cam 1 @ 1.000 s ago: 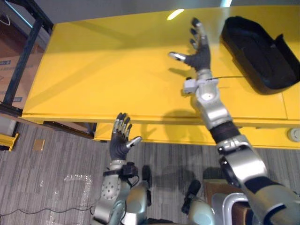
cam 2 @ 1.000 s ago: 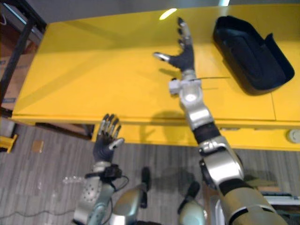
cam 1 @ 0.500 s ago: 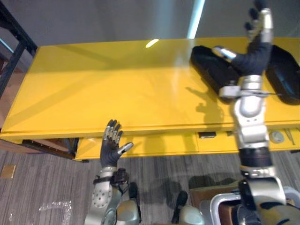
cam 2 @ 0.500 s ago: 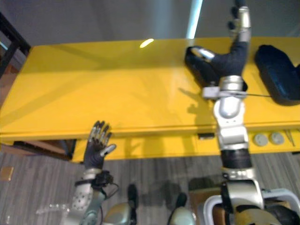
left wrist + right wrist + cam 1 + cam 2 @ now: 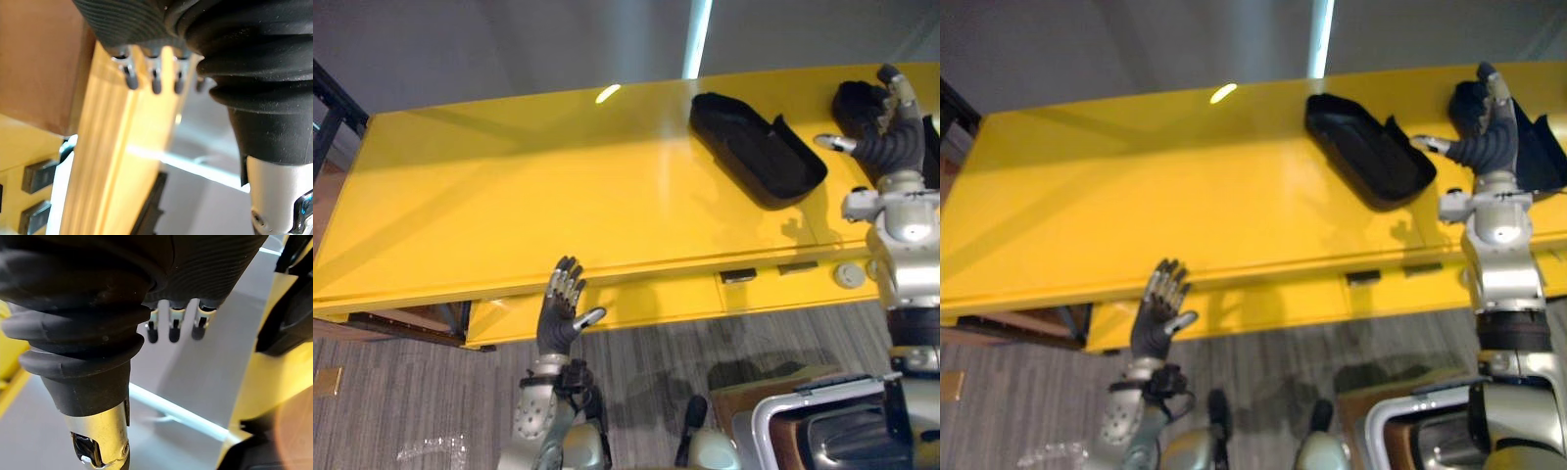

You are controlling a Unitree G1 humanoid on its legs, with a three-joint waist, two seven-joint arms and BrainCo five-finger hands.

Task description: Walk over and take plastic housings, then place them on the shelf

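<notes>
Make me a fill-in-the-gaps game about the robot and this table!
The table is ____ in colour.
The left housing and the right housing are both ____.
The left hand holds ____.
The right hand is nearest to the ____ housing.
Missing words: yellow, black, nothing, right.

The yellow table (image 5: 529,196) carries two things. A black plastic housing (image 5: 759,147) lies right of centre, near the far edge. A second housing (image 5: 1540,147) lies at the right end.
</notes>
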